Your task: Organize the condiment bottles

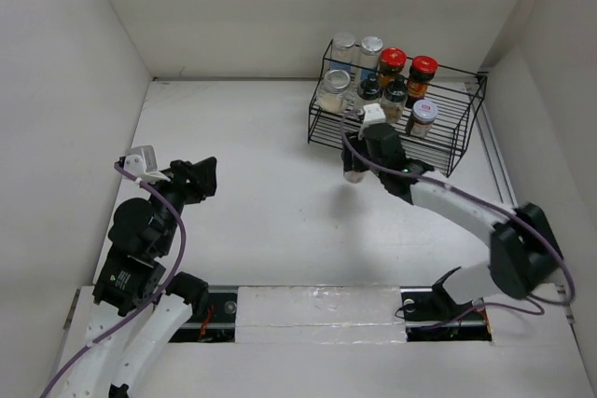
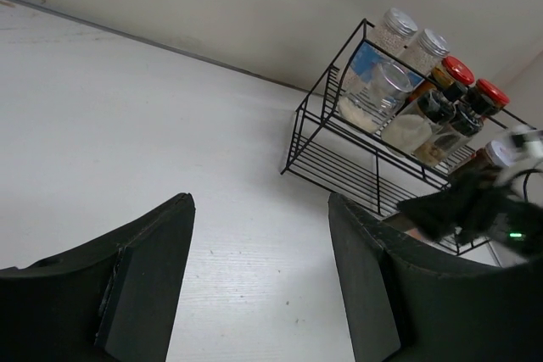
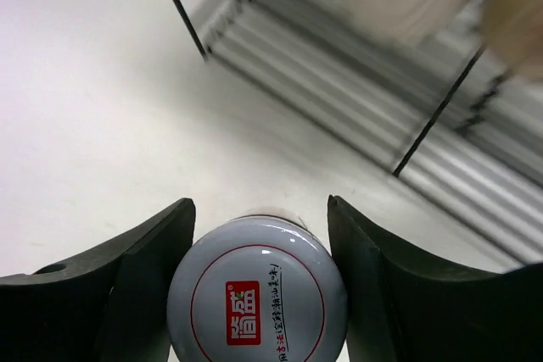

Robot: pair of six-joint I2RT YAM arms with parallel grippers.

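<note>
Pinches a grey-lidded jar [image 3: 257, 294] from above with the right claw [image 3: 260, 208], closed against both its sides, upright in the air just near of the rack [image 1: 328, 128], likely for lifting into it (left claw [image 2: 259, 201] part open, empty, well left)

The left arm [image 1: 140, 230] and right arm [image 1: 457, 210] share white links, black joints, purple cables, black fingers [image 2: 144, 286].

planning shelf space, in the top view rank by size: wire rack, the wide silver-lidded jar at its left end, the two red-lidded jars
1. wire rack
2. wide silver-lidded jar, slightly bigger
3. left red-lidded jar and right red-lidded jar look alike, unranked
</note>
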